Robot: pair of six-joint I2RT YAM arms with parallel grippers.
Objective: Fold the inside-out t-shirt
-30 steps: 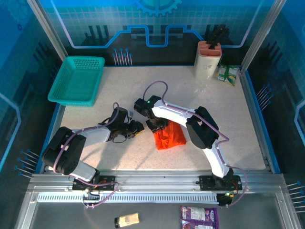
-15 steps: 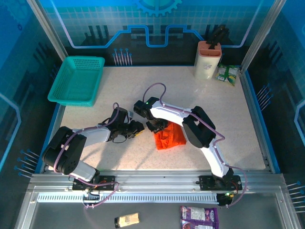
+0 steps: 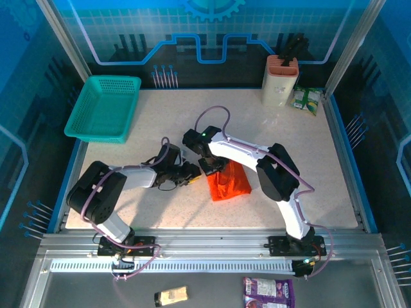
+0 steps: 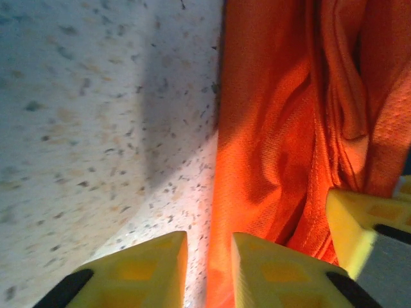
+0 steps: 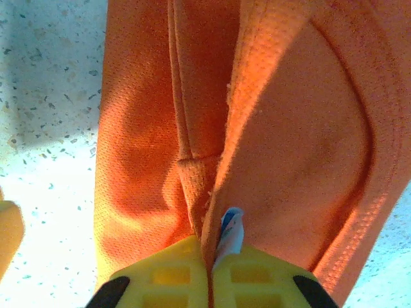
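Two arms reach in to the middle of the top view, where the t-shirt [image 3: 229, 185] lies as a small bunched orange heap on the speckled table [image 3: 314, 167], just right of centre. The right gripper [image 3: 210, 168] sits at the heap's upper left corner. In the right wrist view its yellow fingers [image 5: 167, 276] are pressed together at the bottom of the frame, pinching a fold of the t-shirt [image 5: 295, 147] where a seam runs down, and a small white and blue label [image 5: 231, 228] pokes out just above the tips. The left gripper [image 3: 191, 172] lies low on the table just left of the heap. In the left wrist view the left gripper [image 4: 209, 269] has its two yellow fingers [image 4: 141, 273] a narrow gap apart at the bottom edge, bare table showing between them, and the left edge of the t-shirt [image 4: 270, 128] runs down into that gap; whether the cloth touches either finger I cannot tell. A teal basket [image 3: 103, 106] stands in the upper left of the top view, well apart from the cloth, and a beige holder [image 3: 280, 82] with a green packet [image 3: 306, 100] beside it stands in the upper right
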